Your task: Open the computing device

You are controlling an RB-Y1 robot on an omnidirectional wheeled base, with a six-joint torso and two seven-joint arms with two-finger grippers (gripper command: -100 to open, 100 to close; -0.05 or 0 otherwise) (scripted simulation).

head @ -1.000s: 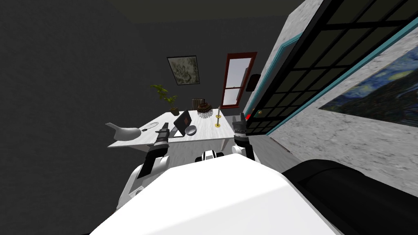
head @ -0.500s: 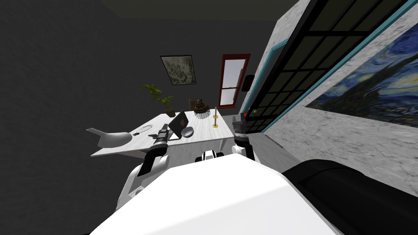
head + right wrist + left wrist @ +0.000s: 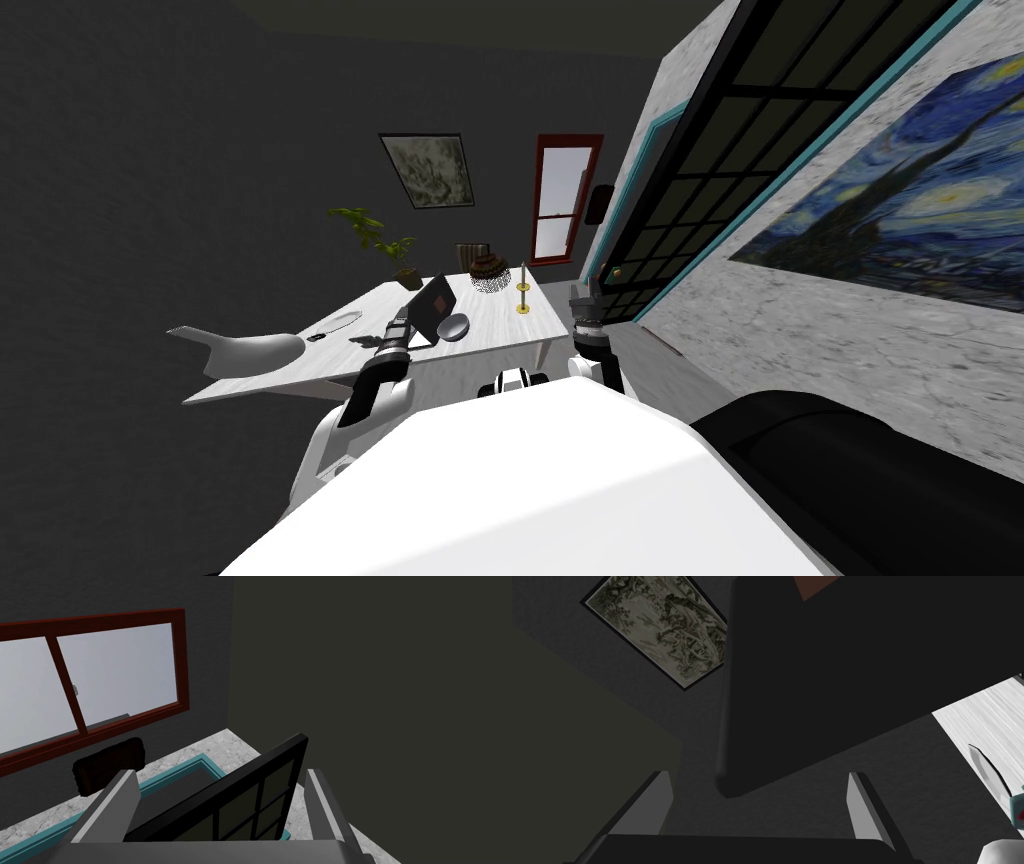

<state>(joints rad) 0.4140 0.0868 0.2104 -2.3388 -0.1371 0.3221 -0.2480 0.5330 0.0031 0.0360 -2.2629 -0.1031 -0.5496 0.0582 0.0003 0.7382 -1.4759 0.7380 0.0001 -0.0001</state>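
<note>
Camera shifted; left gripper nearer laptop.
Over the last second the table (image 3: pixel 505 322) slid leftward across the head view, my own move. The left gripper (image 3: pixel 400 322), earlier apart from the laptop (image 3: pixel 437 303), now sits just beside its lid.

Black laptop (image 3: pixel 438 301), perhaps a reddish patch; pale table (image 3: pixel 497 320), streaked grey.

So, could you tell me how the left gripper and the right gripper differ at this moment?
Place: the left gripper is over the white table, by the laptop; the right gripper stands off the table's right end. Target: the laptop lid's corner lies ahead between the left gripper's fingers, seemingly untouched; the right gripper faces no part of it. Both are open and hold nothing.
</note>
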